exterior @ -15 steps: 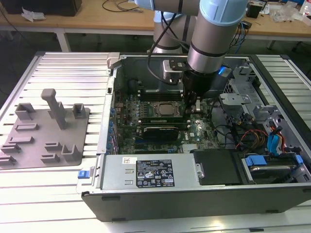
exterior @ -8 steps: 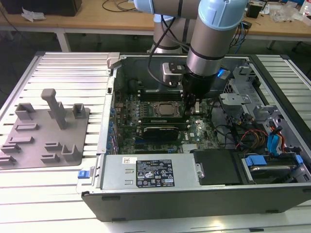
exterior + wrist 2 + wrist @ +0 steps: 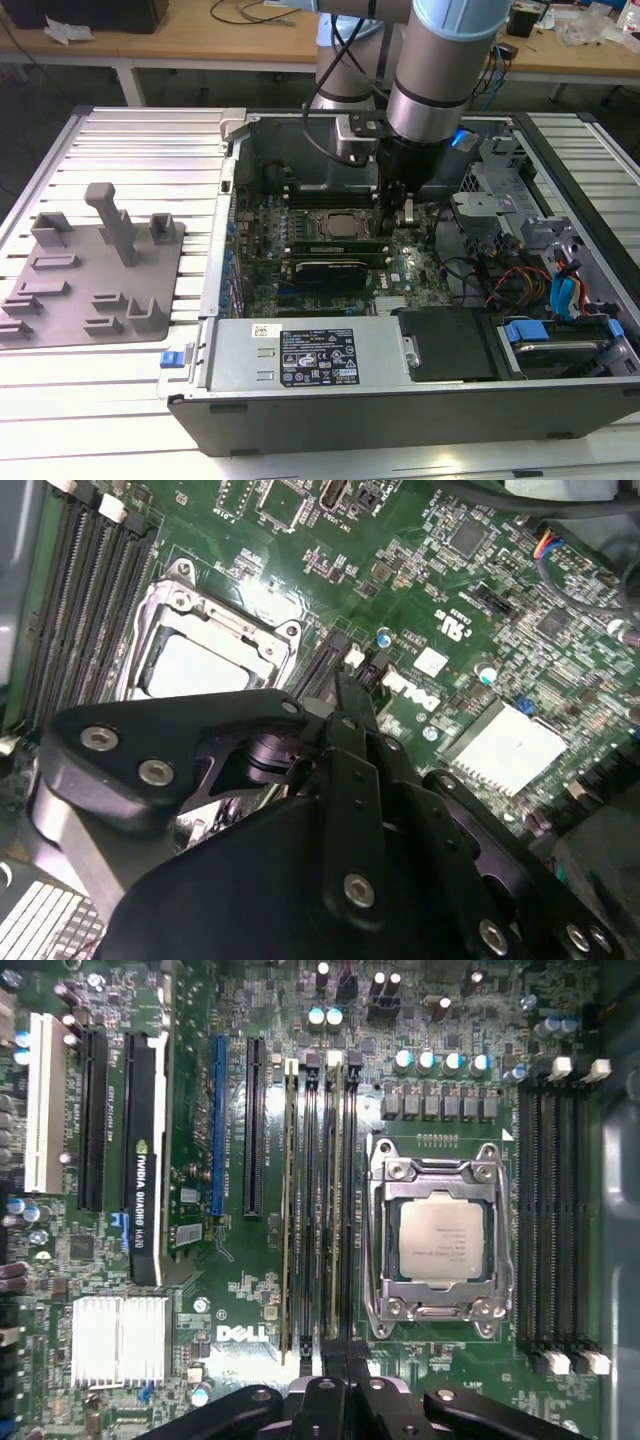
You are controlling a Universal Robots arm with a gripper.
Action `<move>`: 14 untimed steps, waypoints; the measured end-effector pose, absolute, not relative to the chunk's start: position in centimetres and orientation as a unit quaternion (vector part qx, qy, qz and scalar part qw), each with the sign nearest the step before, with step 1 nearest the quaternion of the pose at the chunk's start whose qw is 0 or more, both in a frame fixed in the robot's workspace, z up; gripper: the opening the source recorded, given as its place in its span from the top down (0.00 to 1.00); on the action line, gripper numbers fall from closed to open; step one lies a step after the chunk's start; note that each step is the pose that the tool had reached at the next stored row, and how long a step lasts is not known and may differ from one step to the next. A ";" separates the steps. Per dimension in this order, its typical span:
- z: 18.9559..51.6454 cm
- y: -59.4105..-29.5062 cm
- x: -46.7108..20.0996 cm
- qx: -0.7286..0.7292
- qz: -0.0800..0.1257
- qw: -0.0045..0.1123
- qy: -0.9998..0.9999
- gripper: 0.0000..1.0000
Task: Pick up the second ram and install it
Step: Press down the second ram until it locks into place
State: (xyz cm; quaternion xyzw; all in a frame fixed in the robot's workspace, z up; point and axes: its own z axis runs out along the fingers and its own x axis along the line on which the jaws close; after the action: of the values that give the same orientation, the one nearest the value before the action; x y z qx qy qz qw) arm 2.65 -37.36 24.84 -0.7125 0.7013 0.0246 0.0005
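Green motherboard [image 3: 250, 1290] inside open computer case [image 3: 400, 400], claw [image 3: 340, 1360] over memory slots [image 3: 320, 1200], wooden benches [image 3: 200, 30] behind

processor socket [image 3: 438, 1240] between memory slot banks [image 3: 318, 1200], inside case [image 3: 215, 300]

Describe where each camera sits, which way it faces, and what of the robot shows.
Exterior view: off the arm, above the open black computer case, looking down; grey robot arm reaches inside.
First wrist view: on the wrist, straight down at the green motherboard; black gripper at the edge.
Second wrist view: on the wrist, oblique across the board; gripper linkage close up.
Shared: silver square processor socket.
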 end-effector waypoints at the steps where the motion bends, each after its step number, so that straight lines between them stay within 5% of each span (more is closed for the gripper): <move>1: 24.9 -37.4 2.6 -0.712 0.025 0.001 0.701 0.92; 14: 24.8 -37.1 -5.5 -0.713 0.024 0.001 0.701 0.92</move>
State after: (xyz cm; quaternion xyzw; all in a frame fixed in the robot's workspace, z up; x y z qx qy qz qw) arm -5.45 -37.13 24.77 -0.7125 0.7012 0.0238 0.0014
